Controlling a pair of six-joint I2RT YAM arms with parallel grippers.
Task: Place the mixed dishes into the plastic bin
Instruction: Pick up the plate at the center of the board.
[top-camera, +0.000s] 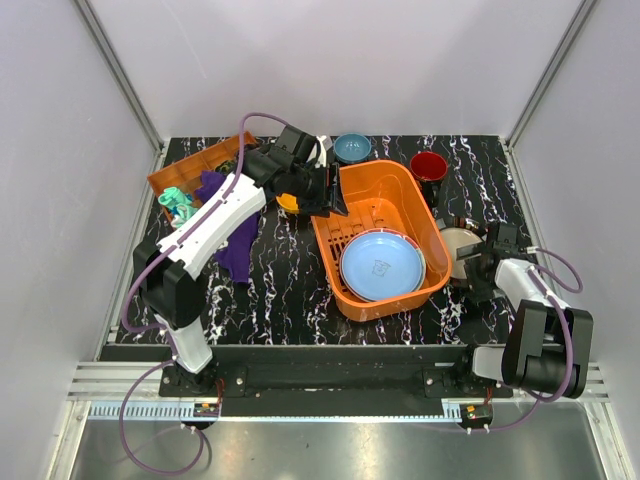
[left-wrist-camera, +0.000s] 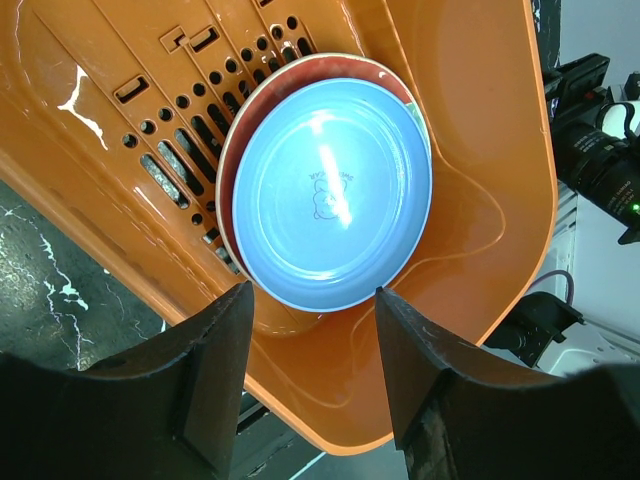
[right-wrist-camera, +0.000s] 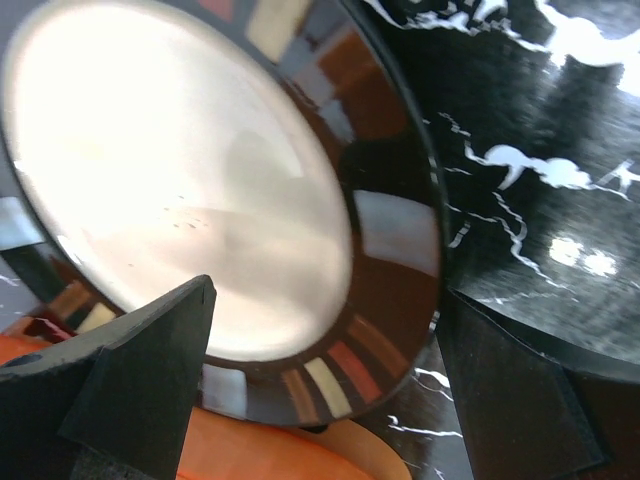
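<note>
Right now the black marbled desk (top-camera: 270, 290) is carrying everything, and the large bright orange plastic bin (top-camera: 395, 190) is sitting in the middle of it. Inside the bin the round light blue plate (top-camera: 381, 264) is lying flat on the red-rimmed patterned plate (left-wrist-camera: 262, 110), which is showing only as a crescent beneath it.

The dark striped-rim plate (right-wrist-camera: 200, 180) is waiting outside the bin, just beside its right wall. I am working on that one. My right tool (top-camera: 470, 258) is standing as wide as it goes, one finger on each side of the plate's rim. It is gripping nothing yet, and I cannot tell whether either pad is touching the glaze.

To do this well, I judge I should be closing squarely across the rim rather than on the slick centre, since a glazed plate is likely to slip. Then I should be lifting high enough to clear the bin wall, and laying the plate flat on the blue one.

My left tool (top-camera: 325, 190) is hovering over the bin's far left corner, jaws about half apart and empty. It should be keeping out of the right arm's path.

Beyond the bin, the red mug (top-camera: 428, 165) and the small blue bowl (top-camera: 352, 148) are waiting at the far edge.
</note>
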